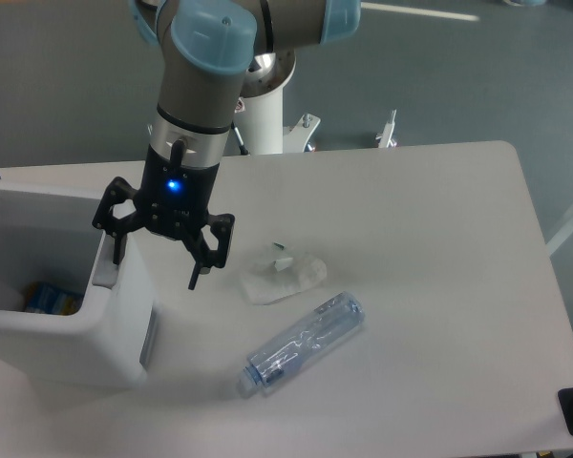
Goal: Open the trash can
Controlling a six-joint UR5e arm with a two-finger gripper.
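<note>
no readable text, labels, brands or numbers on anything in view

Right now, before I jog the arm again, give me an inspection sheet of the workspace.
Surface: white table, no spills seen.
Job's things: trash can at the left edge, its inside visible from above, something blue and yellow in it.
Clutter: clear plastic bottle lying on its side; crumpled white tissue beside it.
Grippers: gripper open, over the can's right rim, holding nothing.
Cables: nothing seen.
Surroundings: grey floor; white robot pedestal behind the table.
</note>
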